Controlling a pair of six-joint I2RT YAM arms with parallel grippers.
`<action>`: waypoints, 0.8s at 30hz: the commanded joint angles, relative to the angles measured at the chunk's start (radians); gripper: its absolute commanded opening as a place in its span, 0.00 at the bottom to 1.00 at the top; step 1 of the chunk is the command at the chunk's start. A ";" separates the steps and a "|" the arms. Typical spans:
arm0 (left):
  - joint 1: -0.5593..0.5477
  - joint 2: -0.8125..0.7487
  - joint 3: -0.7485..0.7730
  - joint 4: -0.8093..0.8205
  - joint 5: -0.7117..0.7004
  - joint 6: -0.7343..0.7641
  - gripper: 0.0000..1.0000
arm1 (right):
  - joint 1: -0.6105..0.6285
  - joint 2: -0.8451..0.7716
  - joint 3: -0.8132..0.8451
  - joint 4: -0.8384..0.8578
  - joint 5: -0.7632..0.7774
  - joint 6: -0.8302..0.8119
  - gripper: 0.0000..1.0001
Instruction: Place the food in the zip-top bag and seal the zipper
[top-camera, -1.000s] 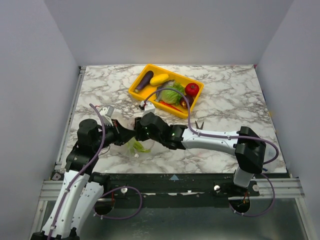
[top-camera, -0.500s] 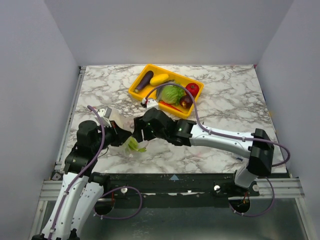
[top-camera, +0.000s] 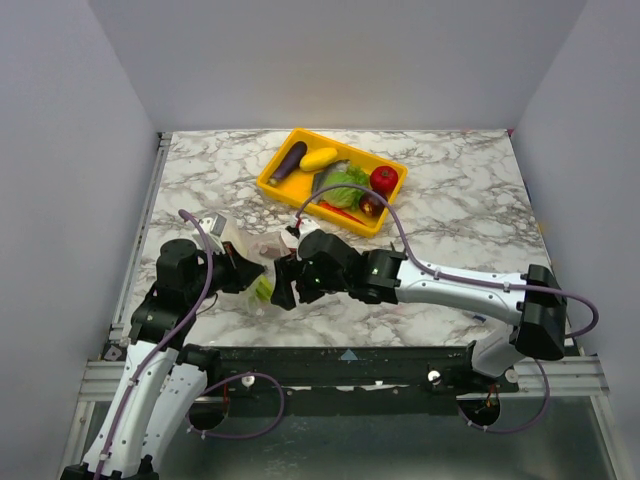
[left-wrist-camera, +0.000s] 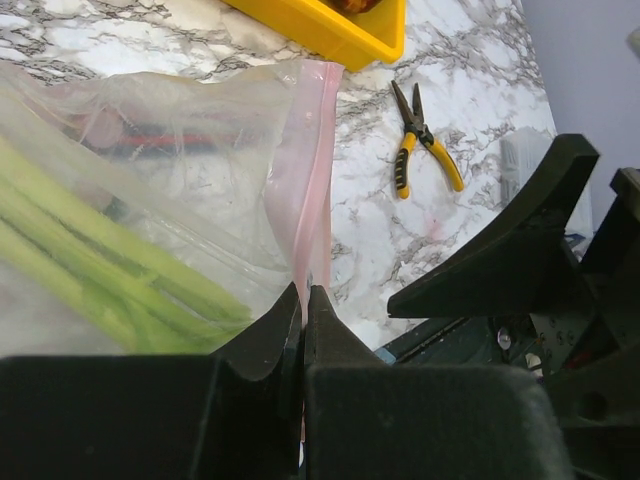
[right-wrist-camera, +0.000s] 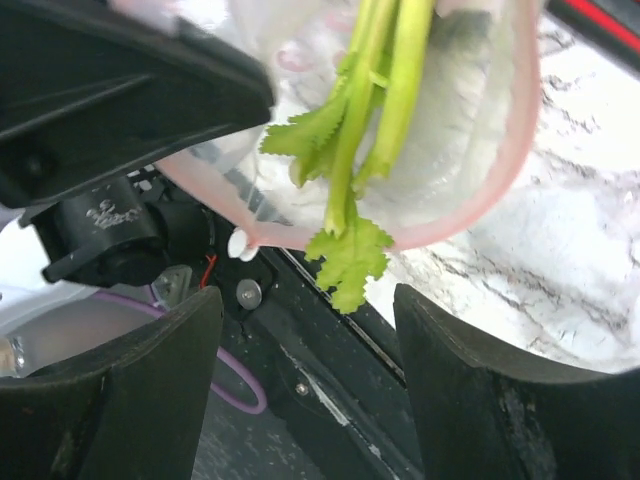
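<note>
Left gripper (left-wrist-camera: 303, 297) clamped on zipper (left-wrist-camera: 313, 180) of bag (left-wrist-camera: 190, 140), near left of table (top-camera: 450, 200). Celery (right-wrist-camera: 385, 90) in, leaf tips protruding. Right gripper (right-wrist-camera: 305, 300) spread wide, empty, facing bag mouth. Eggplant (top-camera: 288, 161), squash (top-camera: 318, 158), lettuce (top-camera: 343, 187), tomato (top-camera: 383, 179) lie in tray (top-camera: 266, 181), not yet bagged; zipper unsealed.

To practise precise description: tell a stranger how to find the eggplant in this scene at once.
Start at the yellow tray toward the far side of the marble table. At its left end two long vegetables lie side by side; the eggplant is the left one. It is dark purple, while the squash beside it is yellow.
</note>
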 joint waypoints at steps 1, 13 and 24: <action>0.000 -0.004 0.021 0.003 -0.011 0.012 0.00 | 0.007 0.027 0.003 -0.109 0.086 0.225 0.73; 0.000 -0.013 0.010 0.015 0.002 0.002 0.00 | 0.007 0.056 -0.104 0.049 0.021 0.446 0.52; 0.001 -0.031 0.009 0.003 0.005 0.002 0.00 | 0.007 0.079 -0.123 0.137 0.048 0.452 0.41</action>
